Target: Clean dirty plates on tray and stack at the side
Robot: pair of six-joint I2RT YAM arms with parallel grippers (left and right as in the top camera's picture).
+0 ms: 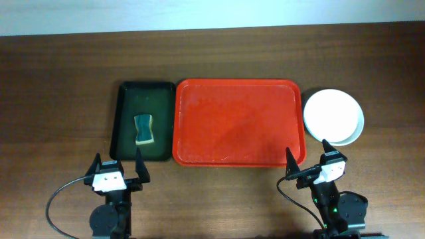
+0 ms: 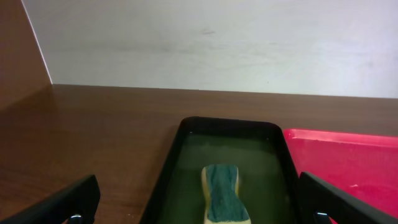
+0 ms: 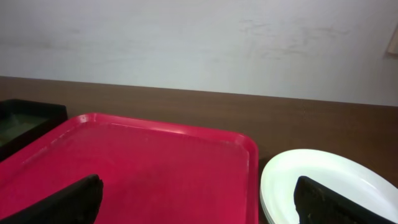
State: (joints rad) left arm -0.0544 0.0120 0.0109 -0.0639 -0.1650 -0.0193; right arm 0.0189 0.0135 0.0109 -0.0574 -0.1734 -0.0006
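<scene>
Sitting just beside tray (image 1: 236,123), stacked plates (image 1: 332,114)

The left claw (image 1: 118,159) and right claw (image 1: 307,149) both gape wide, empty.

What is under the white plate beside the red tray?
A pale rim of another plate shows beneath the white plate; how many lie below is hidden.

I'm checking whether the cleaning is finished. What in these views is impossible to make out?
- Plates, overhead: the top white one covers the rest; their number, colour and cleanliness are hidden.
- Plates, right wrist: cut off by the bottom edge and a finger.
- Sponge, left wrist: near end cut off by the bottom edge.
- Green tray, left wrist: whether it holds water is unclear.
</scene>
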